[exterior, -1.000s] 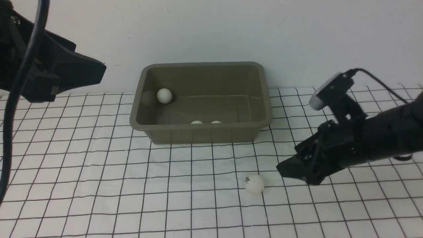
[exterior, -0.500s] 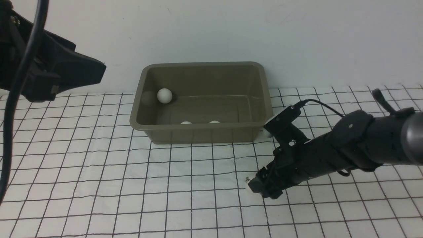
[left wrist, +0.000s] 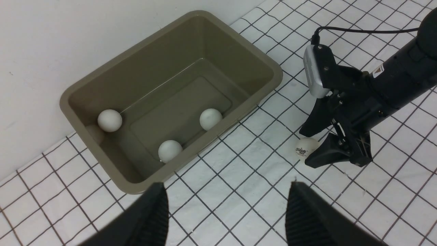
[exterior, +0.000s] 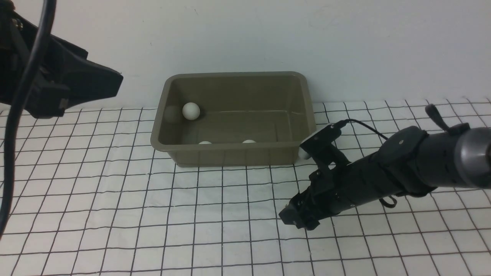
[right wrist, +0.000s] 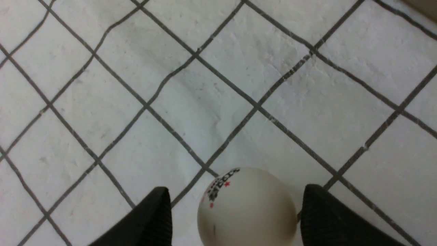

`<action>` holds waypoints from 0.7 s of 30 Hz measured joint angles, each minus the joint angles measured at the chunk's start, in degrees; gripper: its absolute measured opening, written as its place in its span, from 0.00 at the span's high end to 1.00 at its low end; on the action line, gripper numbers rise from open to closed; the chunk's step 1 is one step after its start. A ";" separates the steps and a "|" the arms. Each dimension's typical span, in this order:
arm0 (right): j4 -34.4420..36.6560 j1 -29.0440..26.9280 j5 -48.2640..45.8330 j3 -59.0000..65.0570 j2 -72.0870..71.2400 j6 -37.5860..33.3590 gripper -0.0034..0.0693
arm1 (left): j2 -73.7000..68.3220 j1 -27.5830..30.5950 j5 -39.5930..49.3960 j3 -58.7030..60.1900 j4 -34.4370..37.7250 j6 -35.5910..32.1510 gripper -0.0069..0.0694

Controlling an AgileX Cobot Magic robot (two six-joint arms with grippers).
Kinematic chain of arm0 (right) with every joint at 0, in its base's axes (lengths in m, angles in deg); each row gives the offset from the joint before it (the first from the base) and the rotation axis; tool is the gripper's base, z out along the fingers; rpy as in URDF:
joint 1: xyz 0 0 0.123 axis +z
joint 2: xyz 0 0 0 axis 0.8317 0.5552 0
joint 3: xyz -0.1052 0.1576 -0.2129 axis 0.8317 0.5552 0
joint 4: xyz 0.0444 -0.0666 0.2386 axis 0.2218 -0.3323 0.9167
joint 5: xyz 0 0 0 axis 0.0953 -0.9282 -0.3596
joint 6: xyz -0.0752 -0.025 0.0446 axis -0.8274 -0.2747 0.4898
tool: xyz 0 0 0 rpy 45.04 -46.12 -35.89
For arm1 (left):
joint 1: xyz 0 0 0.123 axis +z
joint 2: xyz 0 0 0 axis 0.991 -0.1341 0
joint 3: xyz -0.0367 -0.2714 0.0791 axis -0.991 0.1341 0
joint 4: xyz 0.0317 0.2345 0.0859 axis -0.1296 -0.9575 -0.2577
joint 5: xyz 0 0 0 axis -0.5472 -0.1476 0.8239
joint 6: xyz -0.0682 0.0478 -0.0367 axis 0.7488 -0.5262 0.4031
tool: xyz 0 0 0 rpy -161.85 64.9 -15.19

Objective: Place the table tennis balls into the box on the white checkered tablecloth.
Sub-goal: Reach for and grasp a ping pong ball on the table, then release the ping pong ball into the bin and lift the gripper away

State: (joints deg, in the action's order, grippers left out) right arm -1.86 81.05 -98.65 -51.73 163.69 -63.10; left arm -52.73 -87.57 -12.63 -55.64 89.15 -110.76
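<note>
The olive-brown box (exterior: 308, 115) stands at the back of the white checkered tablecloth (exterior: 115, 214). Three white table tennis balls lie in it: one by the far left wall (exterior: 190, 110), two by the near wall (left wrist: 170, 150) (left wrist: 210, 119). The last ball (left wrist: 306, 148), with a dark logo, lies on the cloth in front of the box's right end; in the front view the right arm hides it. My right gripper (left wrist: 309, 146) is open with its fingers on both sides of this ball (right wrist: 247, 208), not touching it. My left gripper (left wrist: 227, 186) is open and empty, high above the cloth.
A plain white wall (exterior: 245, 34) runs right behind the box. The left arm's black body (exterior: 57, 88) hangs at the upper left of the front view. A black cable (exterior: 366, 124) loops off the right wrist camera near the box's right corner.
My right arm has come down and to the left from beside the ball until its open fingers straddle it. In the box, one ball by the near wall has rolled left.
</note>
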 joint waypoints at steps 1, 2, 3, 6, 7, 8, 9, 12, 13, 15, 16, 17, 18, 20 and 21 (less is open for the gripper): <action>0.14 0.00 0.13 0.00 0.00 0.00 0.33 | 0.00 0.00 0.00 0.00 0.00 0.00 0.37; 0.14 0.00 0.25 0.00 0.00 0.00 0.38 | 0.00 0.00 0.00 0.00 0.00 0.00 0.37; 0.20 0.00 0.25 0.00 0.00 0.00 0.44 | 0.00 0.00 0.00 0.00 0.00 0.00 0.37; 0.20 0.00 0.25 -0.01 0.00 0.00 0.52 | 0.00 0.00 0.00 0.00 0.00 0.07 0.37; 0.20 0.00 0.32 -0.01 0.00 0.00 0.52 | 0.00 0.00 0.00 0.00 0.00 0.07 0.37; 0.13 0.00 0.63 -0.01 -0.13 0.00 0.52 | 0.00 0.00 0.00 0.00 0.00 0.07 0.37; -0.20 0.00 1.43 -0.01 -0.84 0.00 0.52 | 0.00 0.00 0.00 0.00 0.00 0.07 0.37; -1.40 -0.21 2.50 -0.01 -3.75 0.00 0.52 | 0.00 0.00 0.00 0.00 0.00 0.07 0.37; -1.99 -0.44 2.56 -0.01 -5.75 0.05 0.52 | 0.00 0.00 0.00 0.00 0.00 0.07 0.37; -3.79 -1.24 2.15 -0.01 -8.96 0.56 0.52 | 0.00 0.00 0.00 0.00 0.00 0.07 0.37; -5.22 -2.16 1.84 -0.01 -13.19 1.59 0.52 | 0.00 0.00 0.00 0.00 0.00 0.07 0.37; -5.61 -2.74 1.99 -0.07 -15.59 1.78 0.52 | 0.00 0.00 0.00 0.00 0.00 0.07 0.37; -5.61 -2.74 2.04 -0.15 -15.59 1.78 0.52 | 0.00 0.00 0.00 0.00 0.00 0.07 0.37; -4.92 -2.92 3.62 -2.19 -18.23 0.60 0.52 | 0.00 0.00 0.00 0.00 0.00 0.07 0.37; -3.97 -2.92 4.18 -3.54 -17.92 -0.28 0.52 | 0.00 0.00 0.00 0.00 0.00 0.07 0.37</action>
State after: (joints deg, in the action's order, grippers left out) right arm -5.83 78.13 -94.47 -55.27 145.77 -63.38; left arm -52.73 -87.57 -12.63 -55.64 89.15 -110.69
